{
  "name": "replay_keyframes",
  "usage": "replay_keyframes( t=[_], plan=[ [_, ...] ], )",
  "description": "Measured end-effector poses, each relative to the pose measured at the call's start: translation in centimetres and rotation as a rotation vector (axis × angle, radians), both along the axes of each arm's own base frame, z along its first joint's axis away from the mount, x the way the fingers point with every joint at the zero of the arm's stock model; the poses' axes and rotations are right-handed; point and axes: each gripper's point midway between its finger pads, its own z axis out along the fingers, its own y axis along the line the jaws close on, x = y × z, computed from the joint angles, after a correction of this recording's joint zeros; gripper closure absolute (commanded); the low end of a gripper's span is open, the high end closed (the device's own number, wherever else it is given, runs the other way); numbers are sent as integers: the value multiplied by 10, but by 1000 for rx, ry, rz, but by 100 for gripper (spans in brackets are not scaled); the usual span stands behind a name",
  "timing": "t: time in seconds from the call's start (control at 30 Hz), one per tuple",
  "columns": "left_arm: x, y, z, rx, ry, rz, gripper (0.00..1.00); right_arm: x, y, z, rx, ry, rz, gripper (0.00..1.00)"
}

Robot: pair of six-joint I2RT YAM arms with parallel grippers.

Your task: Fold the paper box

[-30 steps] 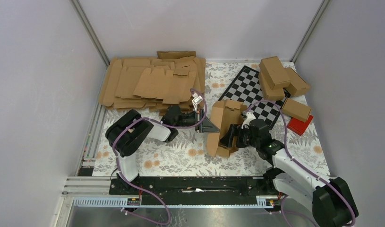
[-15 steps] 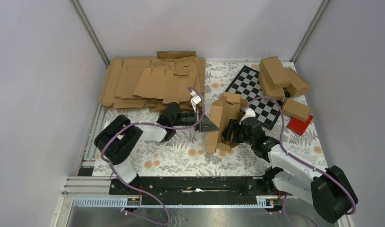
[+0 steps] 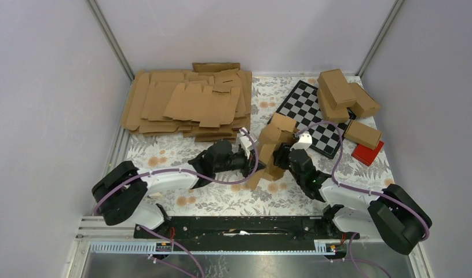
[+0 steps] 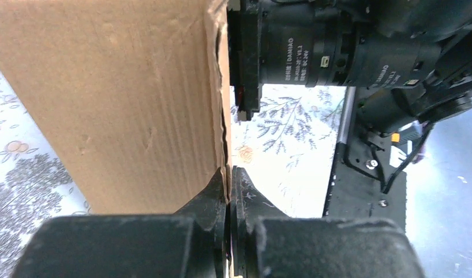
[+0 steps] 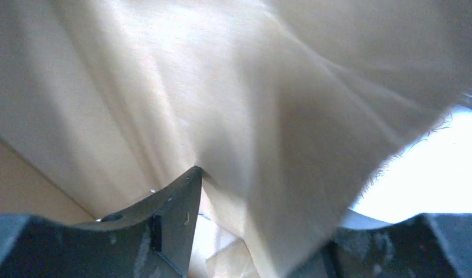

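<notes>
Paper box (image 3: 272, 145) stood half-formed at the middle of the table (image 3: 210, 200), between both arms. Left gripper (image 4: 228, 174) was pinched closed on its edge. Right gripper (image 5: 303, 197) jaws straddled a panel; could not tell whether they gripped it.

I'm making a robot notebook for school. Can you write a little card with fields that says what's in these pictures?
Being folded: paper box, partly folded, standing mid-table
Left gripper: shut on the box's edge
Right gripper: open, cardboard between its fingers
Back left: heap of flat blanks
Back right: folded boxes, checkerboard, red block
</notes>
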Motion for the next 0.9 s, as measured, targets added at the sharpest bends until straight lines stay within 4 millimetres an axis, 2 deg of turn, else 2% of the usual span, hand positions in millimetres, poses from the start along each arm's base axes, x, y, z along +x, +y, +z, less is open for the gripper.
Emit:
replay_keyframes(
  t=[0.27, 0.43, 0.53, 0.67, 0.77, 0.9],
  plan=[
    [-5, 25, -4, -10, -104, 87, 100, -4, 0, 3, -20, -51, -7, 46],
    [-7, 36, -13, -18, -107, 117, 100, -9, 9, 5, -41, -68, 34, 25],
    [-9, 40, -20, -12, -102, 121, 100, -14, 15, 4, -50, -65, 80, 18],
    [-9, 41, -18, -24, -108, 127, 100, -23, 28, 11, -29, -72, 185, 6],
    [-9, 42, -17, -33, -110, 128, 100, -33, 39, 16, -19, -80, 283, 3],
    [-10, 43, -19, -32, -110, 128, 100, -46, 50, 15, -24, -67, 396, 2]
  ],
)
